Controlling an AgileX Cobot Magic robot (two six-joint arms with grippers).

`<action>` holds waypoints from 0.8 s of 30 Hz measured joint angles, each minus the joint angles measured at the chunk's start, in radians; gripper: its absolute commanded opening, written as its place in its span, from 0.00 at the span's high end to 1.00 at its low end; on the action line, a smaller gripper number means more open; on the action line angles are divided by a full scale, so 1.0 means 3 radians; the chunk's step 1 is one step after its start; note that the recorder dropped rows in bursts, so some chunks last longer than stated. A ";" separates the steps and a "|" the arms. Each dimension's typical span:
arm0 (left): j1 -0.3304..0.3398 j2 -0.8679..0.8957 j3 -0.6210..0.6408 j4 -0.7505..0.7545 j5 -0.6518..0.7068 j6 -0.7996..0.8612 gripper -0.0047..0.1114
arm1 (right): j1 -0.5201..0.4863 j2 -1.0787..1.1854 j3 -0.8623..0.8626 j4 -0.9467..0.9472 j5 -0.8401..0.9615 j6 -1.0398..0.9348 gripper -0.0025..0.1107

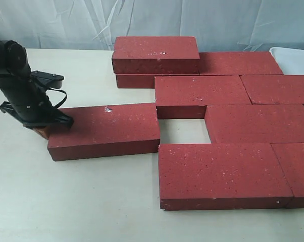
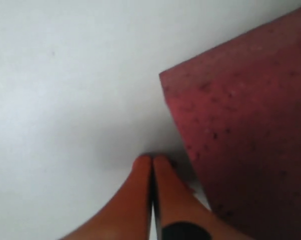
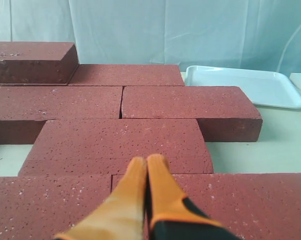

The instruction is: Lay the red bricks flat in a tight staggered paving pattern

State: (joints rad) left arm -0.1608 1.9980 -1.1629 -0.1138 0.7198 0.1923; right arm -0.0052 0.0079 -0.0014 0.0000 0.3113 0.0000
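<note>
Dark-red paving fills most of a pale table (image 1: 81,206). Nearest the camera, 2 of the red bricks (image 1: 225,174) lie flat, end to end, as the front course.

Just behind them, to the left, 1 loose brick (image 1: 104,132) lies flat but slightly skewed. Its far right corner touches the course behind it. A square gap (image 1: 185,131) of bare table separates its right end from the next laid brick (image 1: 258,123).

The left gripper (image 2: 151,164) has its orange fingers pressed together and holds nothing. Its tips are down at the table, just beside the loose brick's left short end (contact itself cannot be confirmed). The right gripper (image 3: 147,164), outside the exterior view, is likewise pinched closed and empty, poised over the laid courses.

Farther back lie 2 more courses, with 1 stacked brick (image 1: 154,53) resting on top at the back left. A white tray (image 1: 293,58) sits at the far right.

The step in hand appears to be squaring up the loose brick. To close the gap well:
- Push low, against the middle of the short end; an off-centre push would probably turn the brick further.
- Square the brick first, since the slot looks barely as wide as the brick and the near right corner could catch on the front course.
- Stop the push once the ends meet.
</note>
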 measured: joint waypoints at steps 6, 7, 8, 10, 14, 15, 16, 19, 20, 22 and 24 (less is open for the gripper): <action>0.0003 0.0022 0.0002 -0.0048 -0.0309 0.0121 0.95 | 0.0000 0.0000 0.0000 0.0000 0.0000 0.0000 0.99; 0.0003 0.0028 0.0002 -0.0040 -0.0364 0.0130 0.95 | 0.0000 0.0000 0.0000 0.0000 0.0000 0.0000 0.99; 0.0003 0.0035 0.0002 -0.0040 -0.0441 0.0138 0.95 | 0.0000 0.0000 0.0000 0.0000 0.0000 0.0000 0.99; 0.0003 0.0035 0.0002 -0.0062 -0.0493 0.0203 0.95 | 0.0000 0.0000 0.0000 0.0000 0.0000 0.0000 0.99; 0.0003 0.0035 0.0002 0.0001 -0.0487 0.0282 0.94 | 0.0000 0.0000 0.0000 0.0000 0.0000 0.0000 0.99; 0.0003 0.0035 0.0002 0.0031 -0.0481 0.0232 0.92 | 0.0000 0.0000 0.0000 0.0000 0.0000 0.0000 0.99; 0.0003 0.0035 0.0002 0.0072 -0.0482 0.0171 0.88 | 0.0000 0.0000 0.0000 0.0000 0.0000 0.0000 0.99; 0.0019 0.0035 0.0002 0.0164 -0.0469 0.0039 0.71 | 0.0000 0.0000 0.0000 0.0000 0.0000 0.0000 0.99; 0.0036 0.0035 -0.0006 0.0192 -0.0453 0.0018 0.68 | 0.0000 0.0000 0.0000 0.0000 0.0000 0.0000 0.99; 0.0067 0.0035 -0.0032 0.0223 -0.0368 0.0007 0.60 | 0.0000 0.0000 0.0000 0.0000 0.0000 0.0000 0.99; 0.0082 -0.0005 -0.0064 0.0255 -0.0261 -0.0002 0.53 | 0.0000 0.0000 0.0000 0.0000 0.0000 0.0000 0.99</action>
State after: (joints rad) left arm -0.1361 1.9964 -1.1822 -0.0372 0.6417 0.1917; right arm -0.0052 0.0079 -0.0014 0.0000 0.3113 0.0000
